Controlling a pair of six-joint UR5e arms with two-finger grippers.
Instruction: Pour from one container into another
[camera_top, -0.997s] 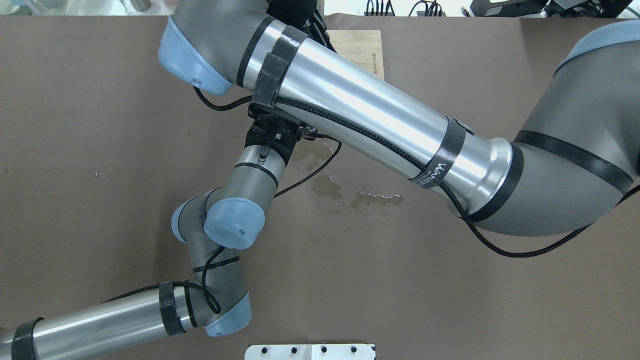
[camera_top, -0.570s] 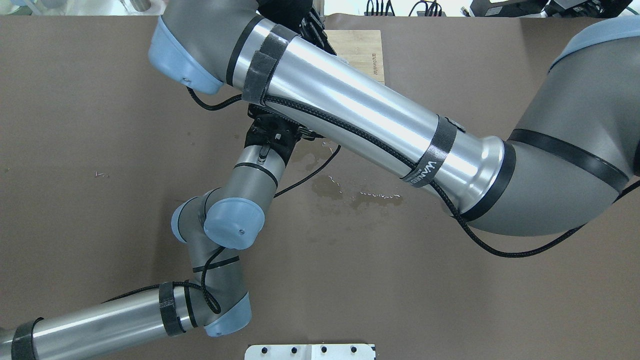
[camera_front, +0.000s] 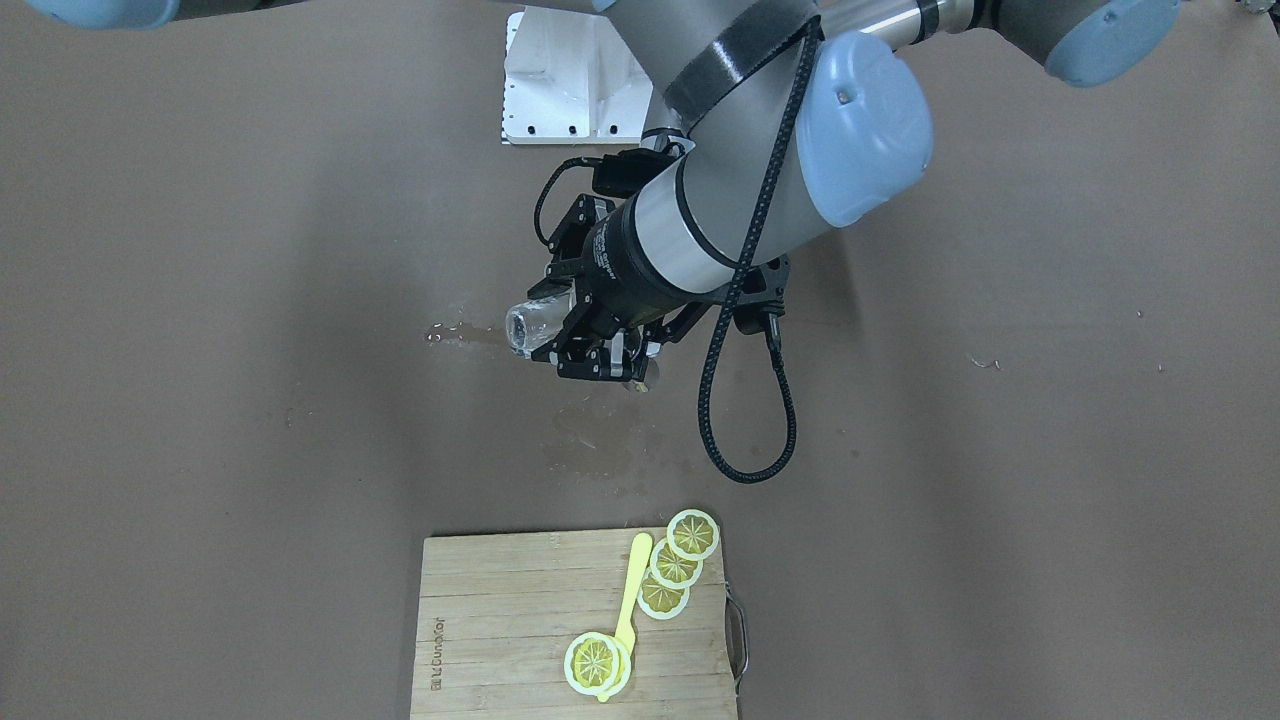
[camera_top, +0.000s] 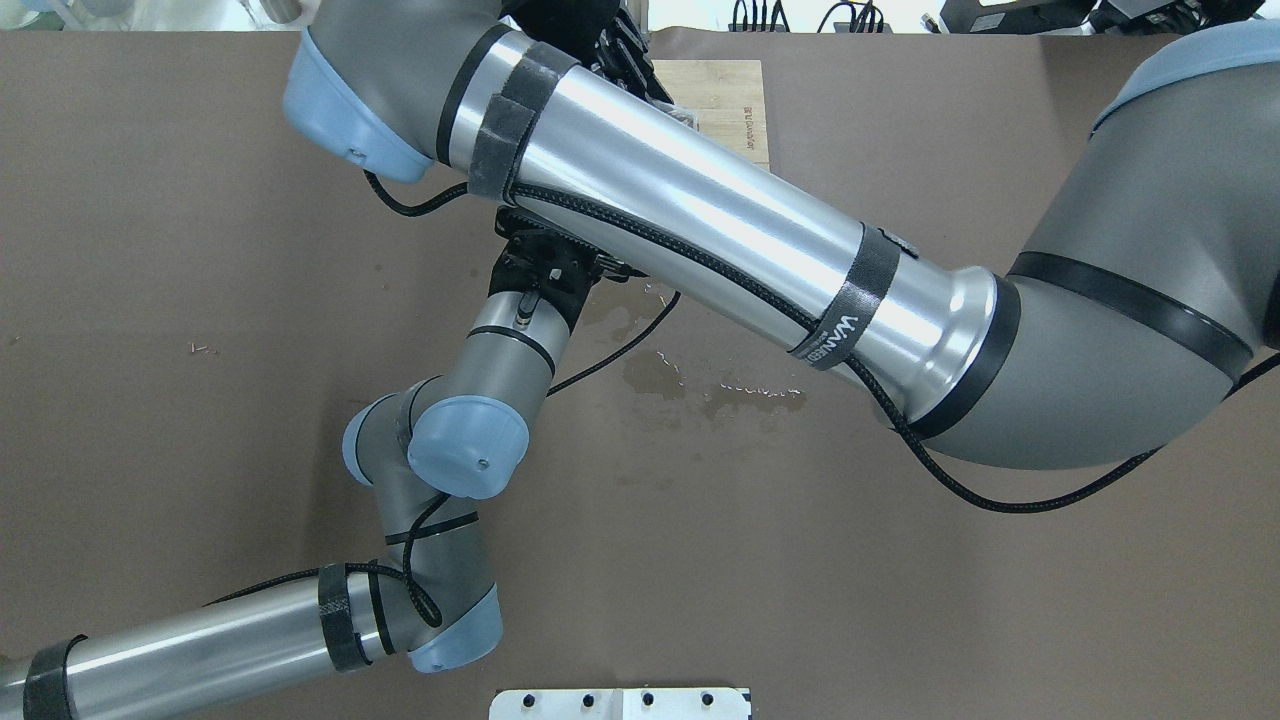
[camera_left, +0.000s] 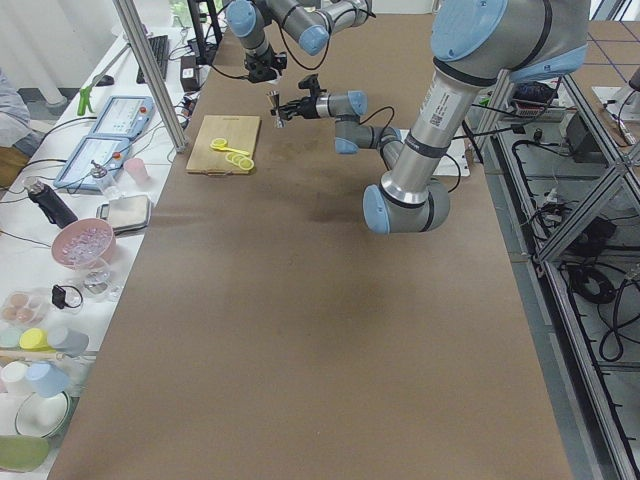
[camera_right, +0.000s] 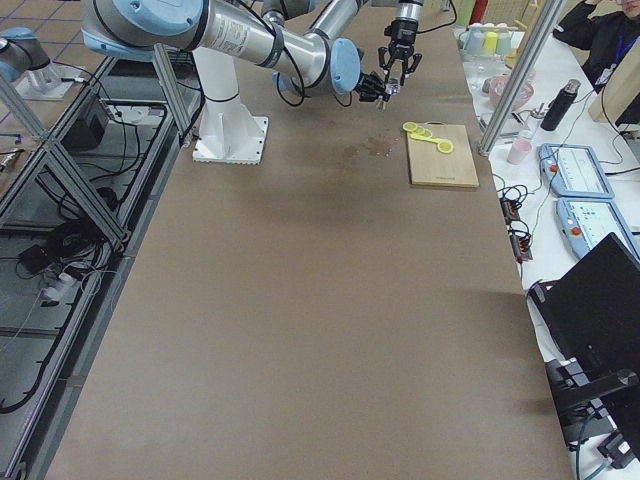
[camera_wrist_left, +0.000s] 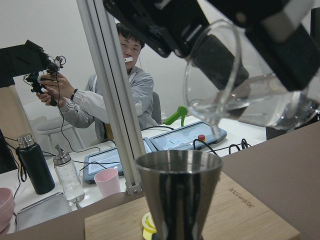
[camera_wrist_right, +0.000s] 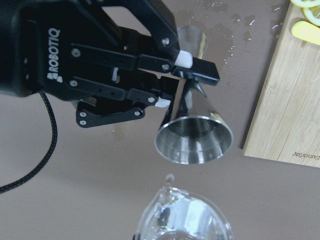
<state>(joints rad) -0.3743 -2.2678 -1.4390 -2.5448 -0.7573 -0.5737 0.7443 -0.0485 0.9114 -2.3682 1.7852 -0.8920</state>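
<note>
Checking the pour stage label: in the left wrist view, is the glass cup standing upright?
No, the glass cup is tipped nearly on its side, its pouring lip above the open top of the jigger.

Setting: robotics laboratory. Evidence: industrial robot arms (camera_left: 430, 120) mounted at a long table (camera_left: 300, 330) covered in brown paper; aluminium frame posts (camera_left: 150, 70); cable coils (camera_right: 60, 245) on the floor; control pendants (camera_right: 572, 170) alongside; seated operator (camera_wrist_left: 117, 97) holding a handheld controller (camera_wrist_left: 44, 75).
</note>
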